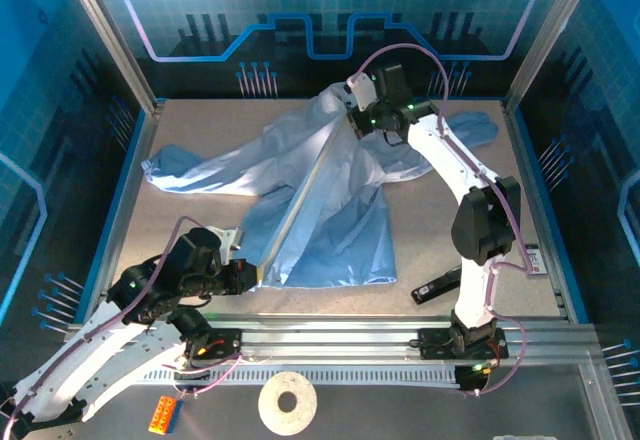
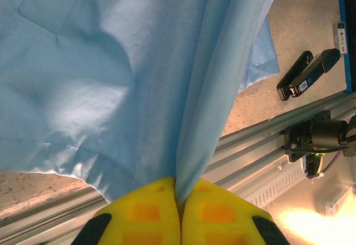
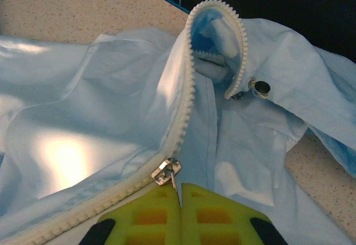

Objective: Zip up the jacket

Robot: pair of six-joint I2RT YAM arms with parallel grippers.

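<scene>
Jacket (image 1: 330, 210), one, left end effector (image 2: 179, 194) pinching hem (image 2: 125, 179), right end effector (image 3: 181, 194) pinching zipper pull (image 3: 167, 172)

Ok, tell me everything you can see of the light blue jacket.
The large light blue jacket of thin crinkly fabric lies front-up on the speckled table, sleeves spread, its pale zipper strip pulled taut. The teeth are joined below the metal slider and open from there to the collar, beside a dark snap. The left tool pinches the hem; the right tool pinches the slider's pull.
</scene>
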